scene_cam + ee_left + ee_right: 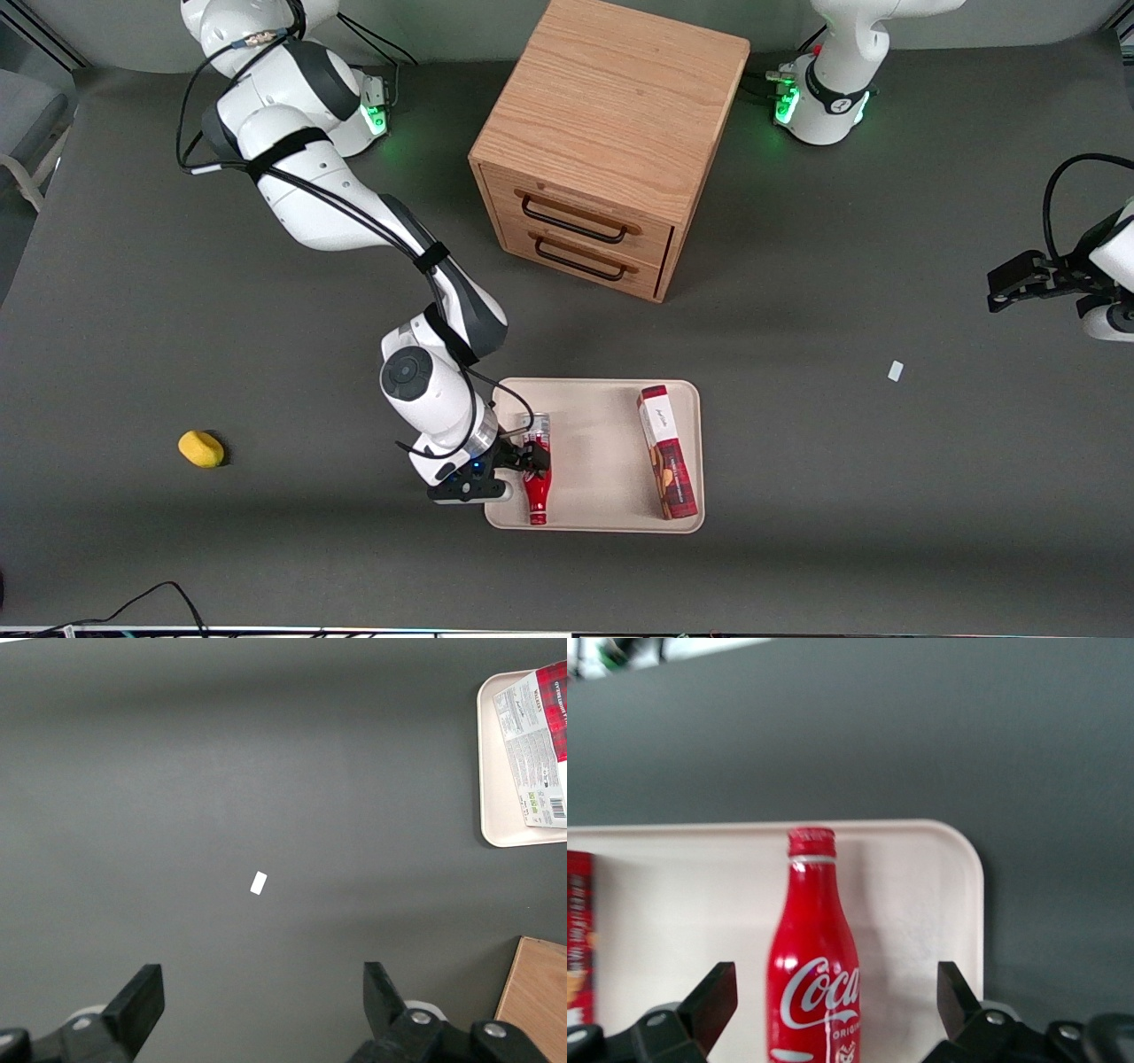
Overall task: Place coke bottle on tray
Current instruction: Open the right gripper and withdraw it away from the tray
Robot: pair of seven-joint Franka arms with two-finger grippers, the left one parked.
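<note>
The coke bottle (pixel 537 474) is already lying on the tray (pixel 594 416), along the tray's edge toward the working arm's end of the desk (pixel 177 549), its capped neck pointing toward the front camera. The end effector (pixel 528 458) is hovering right over the bottle's middle, and the right wrist view is showing its fingers (pixel 709 1003) spread wide apart with clear gaps on both sides of the bottle (pixel 813 957) — so nothing is being gripped. By my reading the placing step is essentially done and the release is in hand. The next move is calling for a straight lift away, keeping the fingers clear so the round bottle is not nudged into rolling.

The tray is also holding a red-and-white snack box (pixel 667 452), lying flat near its other short edge — well apart from the bottle, with bare tray between them.
</note>
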